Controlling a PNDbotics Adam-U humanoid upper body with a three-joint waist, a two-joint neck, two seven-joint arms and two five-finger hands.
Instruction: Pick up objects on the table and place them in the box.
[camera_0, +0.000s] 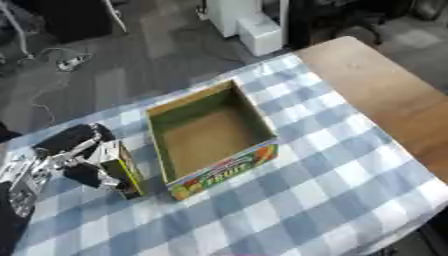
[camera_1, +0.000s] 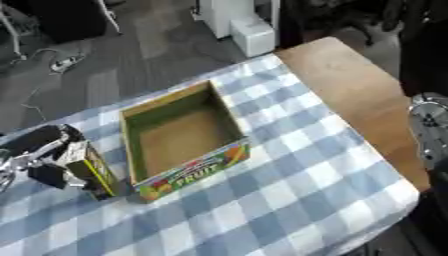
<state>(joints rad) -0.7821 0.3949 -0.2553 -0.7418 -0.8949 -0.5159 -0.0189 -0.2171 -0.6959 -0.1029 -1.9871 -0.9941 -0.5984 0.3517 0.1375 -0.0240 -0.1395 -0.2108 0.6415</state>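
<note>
Checkered table (camera_0: 350, 190), left edge: left hand (camera_0: 74, 150) curled around small yellow-green carton (camera_0: 121, 167), standing upright just left of the empty box (camera_0: 210, 132). Box lies rightward. Right hand partly seen at far right.

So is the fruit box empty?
Yes, empty: the box shows only its bare brown floor. The left hand holds a small carton beside it.

Legible text: one word, "FRUIT", in whitish capitals on the near outer wall of the open cardboard box (camera_1: 194, 171), set among printed fruit pictures. No other lettering, numbers or signs readable.
</note>
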